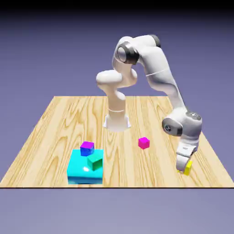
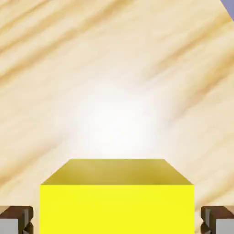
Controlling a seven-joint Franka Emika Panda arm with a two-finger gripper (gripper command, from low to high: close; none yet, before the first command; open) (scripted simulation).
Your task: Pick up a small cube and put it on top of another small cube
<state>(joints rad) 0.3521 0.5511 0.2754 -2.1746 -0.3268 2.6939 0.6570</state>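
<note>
The yellow cube [image 2: 116,201] fills the bottom of the hand view, sitting between the two grey fingertips [image 2: 17,220], which stand slightly clear of its sides. The gripper [image 1: 185,167] points down at the table [image 1: 55,123] near the exterior view's right front corner, jaws open around the cube, the arm bent at the elbow. A pink cube [image 1: 144,142] lies mid-table. A purple cube [image 1: 87,148] and a green cube [image 1: 95,160] rest on a big cyan block [image 1: 80,171]. No writing shows.

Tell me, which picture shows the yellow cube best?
The hand view: the yellow cube fills the bottom, big and sharp, between the end effector tips. The exterior view shows only a small yellow bit beneath the hand.
</note>
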